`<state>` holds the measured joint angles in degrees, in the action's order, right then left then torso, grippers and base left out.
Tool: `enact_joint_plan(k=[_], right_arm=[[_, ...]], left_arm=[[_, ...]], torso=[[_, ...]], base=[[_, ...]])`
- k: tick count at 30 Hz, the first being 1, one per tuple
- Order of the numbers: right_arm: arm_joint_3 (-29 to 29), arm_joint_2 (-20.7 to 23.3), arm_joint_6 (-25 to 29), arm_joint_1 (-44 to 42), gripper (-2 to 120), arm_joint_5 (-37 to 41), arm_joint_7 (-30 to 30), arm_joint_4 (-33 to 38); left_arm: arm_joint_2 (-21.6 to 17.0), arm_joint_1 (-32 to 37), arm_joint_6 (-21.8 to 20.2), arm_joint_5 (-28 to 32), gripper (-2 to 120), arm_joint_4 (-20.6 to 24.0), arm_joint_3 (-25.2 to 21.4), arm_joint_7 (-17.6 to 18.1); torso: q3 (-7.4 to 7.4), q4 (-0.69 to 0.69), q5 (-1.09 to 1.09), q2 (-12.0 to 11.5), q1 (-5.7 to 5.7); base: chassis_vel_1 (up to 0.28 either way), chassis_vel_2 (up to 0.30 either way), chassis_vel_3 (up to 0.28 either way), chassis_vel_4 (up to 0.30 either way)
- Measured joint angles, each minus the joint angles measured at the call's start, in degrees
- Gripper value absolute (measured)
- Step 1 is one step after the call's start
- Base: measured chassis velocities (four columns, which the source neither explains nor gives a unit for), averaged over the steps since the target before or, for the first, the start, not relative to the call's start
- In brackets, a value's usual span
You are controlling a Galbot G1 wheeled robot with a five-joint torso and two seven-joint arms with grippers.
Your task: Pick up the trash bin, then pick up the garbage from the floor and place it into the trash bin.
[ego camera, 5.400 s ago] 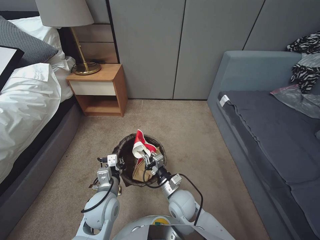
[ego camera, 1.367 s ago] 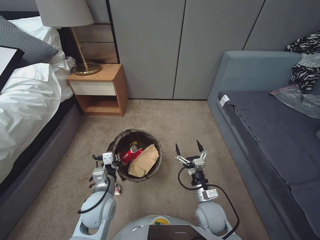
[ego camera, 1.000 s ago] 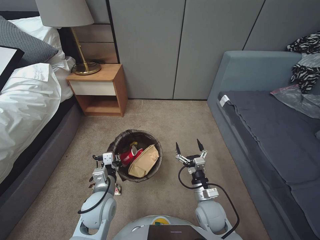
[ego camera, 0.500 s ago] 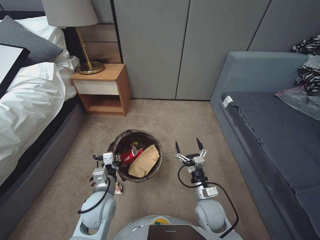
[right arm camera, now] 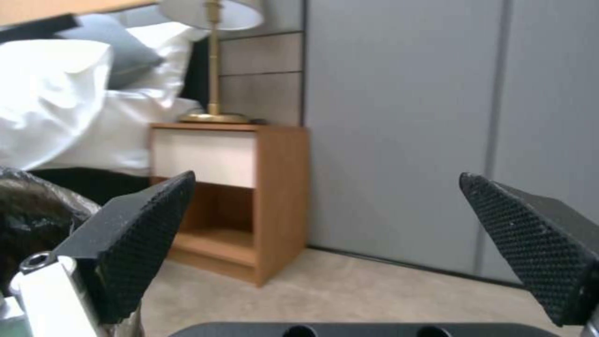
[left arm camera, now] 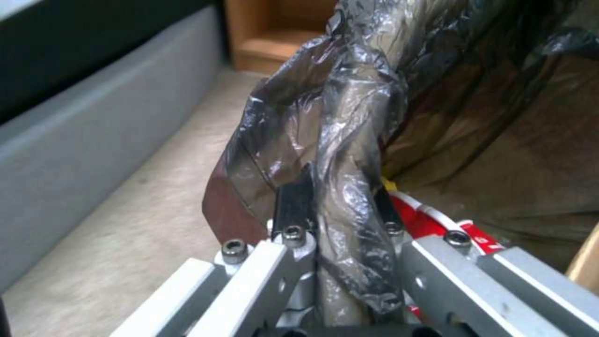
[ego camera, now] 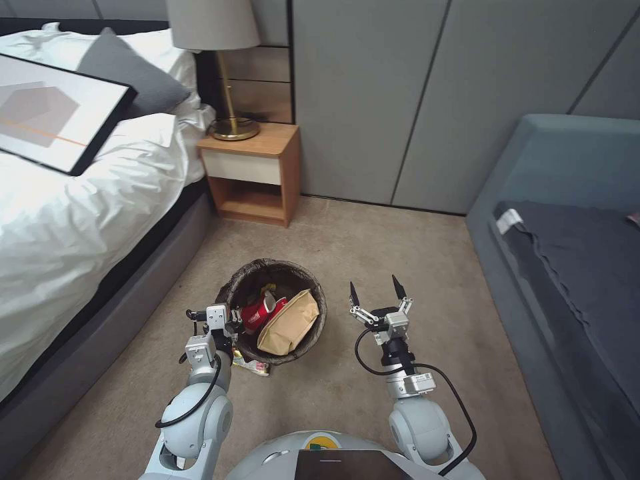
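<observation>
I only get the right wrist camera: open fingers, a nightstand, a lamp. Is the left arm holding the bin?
Observer: Yes. The left gripper is shut on the trash bin at its rim, pinching the dark liner as well.
Operator: What is inside it?
Observer: A red-and-white paper cup lies next to a tan paper bag.
Operator: Any litter on the floor?
Observer: One snack wrapper lies on the carpet at the bin's near edge, close to the left arm.
</observation>
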<state>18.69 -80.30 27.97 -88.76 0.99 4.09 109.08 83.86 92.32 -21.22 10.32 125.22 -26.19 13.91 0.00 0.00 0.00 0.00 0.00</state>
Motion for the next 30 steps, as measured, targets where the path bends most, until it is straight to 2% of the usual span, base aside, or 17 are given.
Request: enact_joint_plan(k=[27, 30], right_arm=[[-0.52, -0.07, -0.17, 0.27, 100, -0.03, -0.20, 0.11], [-0.65, -0.09, -0.29, 0.27, 100, -0.02, -0.21, 0.11]], left_arm=[[0.06, 0.07, 1.30, -0.53, 4, -0.32, 0.09, -0.41], [0.08, 0.04, 1.44, -0.52, 4, -0.34, 0.17, -0.50]], torso=[[0.00, 0.03, 0.00, 0.00, 0.00], [0.00, -0.01, 0.00, 0.00, 0.00]], base=[[0.123, 0.118, 0.117, 0.115], [0.024, 0.013, 0.017, 0.021]])
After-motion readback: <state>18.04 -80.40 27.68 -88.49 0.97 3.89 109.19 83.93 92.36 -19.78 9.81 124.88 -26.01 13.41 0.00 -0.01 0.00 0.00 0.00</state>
